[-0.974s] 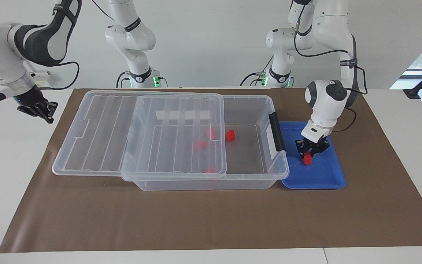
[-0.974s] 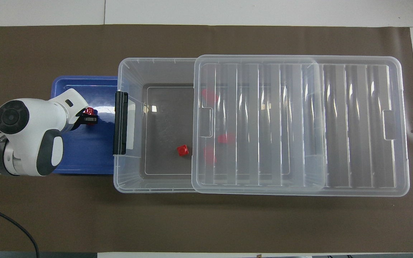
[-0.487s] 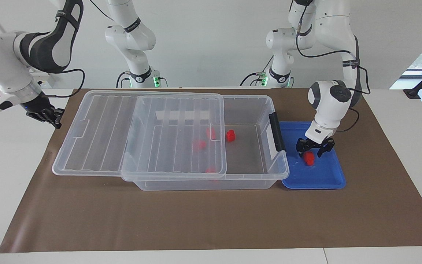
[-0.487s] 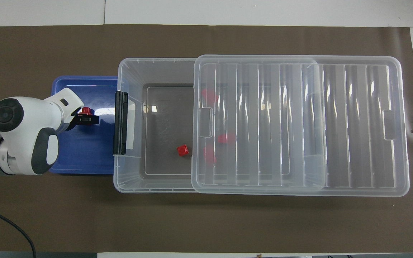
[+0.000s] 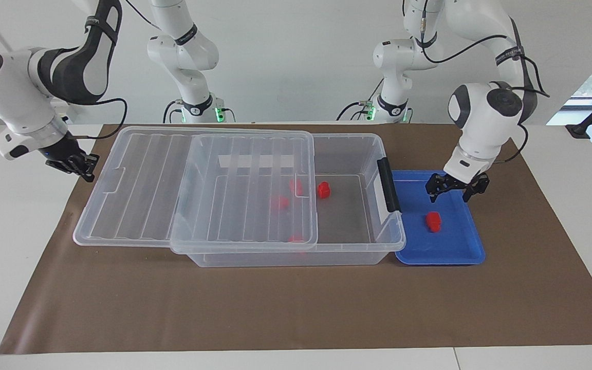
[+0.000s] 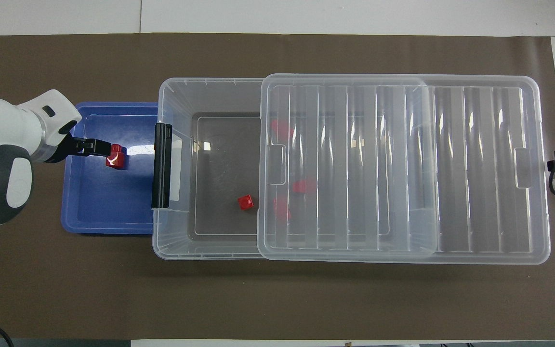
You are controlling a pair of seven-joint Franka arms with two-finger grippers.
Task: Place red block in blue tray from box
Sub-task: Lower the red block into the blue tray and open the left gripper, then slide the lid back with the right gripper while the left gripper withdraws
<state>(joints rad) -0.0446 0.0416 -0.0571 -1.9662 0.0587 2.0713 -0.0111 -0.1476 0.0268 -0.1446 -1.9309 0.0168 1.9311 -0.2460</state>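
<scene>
A red block (image 5: 433, 221) lies on the floor of the blue tray (image 5: 460, 254), free of any gripper; it also shows in the overhead view (image 6: 116, 157). My left gripper (image 5: 458, 191) is open and empty, raised over the tray; in the overhead view (image 6: 98, 146) it sits just beside the block. The clear box (image 5: 357, 246) stands beside the tray, its black latch handle (image 5: 388, 185) toward the tray. Its ribbed lid (image 5: 193, 185) is slid partway off toward the right arm's end. One red block (image 5: 323, 190) lies in the uncovered part.
Three more red blocks show through the lid, one of them (image 5: 280, 202) near the box's middle. My right gripper (image 5: 72, 164) hovers just off the lid's end at the right arm's end of the table. A brown mat (image 5: 296, 308) covers the table.
My left gripper opened, let the red block go onto the tray and rose almost straight up. My right gripper moved in toward the lid's end.
</scene>
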